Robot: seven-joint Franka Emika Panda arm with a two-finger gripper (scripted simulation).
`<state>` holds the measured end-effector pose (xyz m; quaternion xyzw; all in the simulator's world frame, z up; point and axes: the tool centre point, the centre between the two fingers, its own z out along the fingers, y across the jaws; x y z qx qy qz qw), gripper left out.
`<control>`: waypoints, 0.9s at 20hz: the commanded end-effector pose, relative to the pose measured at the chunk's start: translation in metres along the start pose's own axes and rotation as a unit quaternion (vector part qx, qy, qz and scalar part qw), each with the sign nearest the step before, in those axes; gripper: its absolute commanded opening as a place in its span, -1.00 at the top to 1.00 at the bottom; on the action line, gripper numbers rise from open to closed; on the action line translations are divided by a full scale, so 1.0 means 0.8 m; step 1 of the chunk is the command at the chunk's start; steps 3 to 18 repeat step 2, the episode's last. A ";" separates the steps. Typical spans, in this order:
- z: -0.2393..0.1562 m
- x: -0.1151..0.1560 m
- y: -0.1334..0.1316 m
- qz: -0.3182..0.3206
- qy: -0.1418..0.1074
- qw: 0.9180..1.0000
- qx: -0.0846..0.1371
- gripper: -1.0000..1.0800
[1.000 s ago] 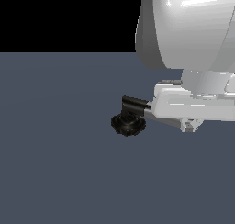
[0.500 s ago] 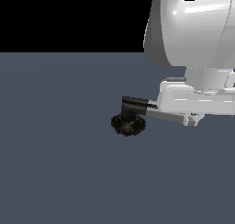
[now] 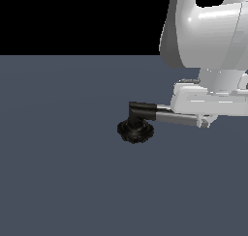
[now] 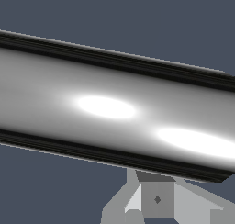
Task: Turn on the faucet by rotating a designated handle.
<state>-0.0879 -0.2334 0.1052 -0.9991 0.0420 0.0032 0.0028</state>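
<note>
Gripper low against chrome handle; finger spread impossible to tell. Faucet base beyond handle's far end.

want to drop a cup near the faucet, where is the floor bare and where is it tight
Bare floor runs all along the exterior view's left of and in front of the faucet. It is crowded on the exterior view's right, where the handle runs under the arm and the gripper.
</note>
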 end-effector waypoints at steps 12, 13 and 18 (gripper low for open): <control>-0.001 0.010 0.016 0.005 0.003 1.000 -0.003 1.00; -0.001 0.010 0.016 0.005 0.003 1.000 -0.003 1.00; -0.001 0.010 0.016 0.005 0.003 1.000 -0.003 1.00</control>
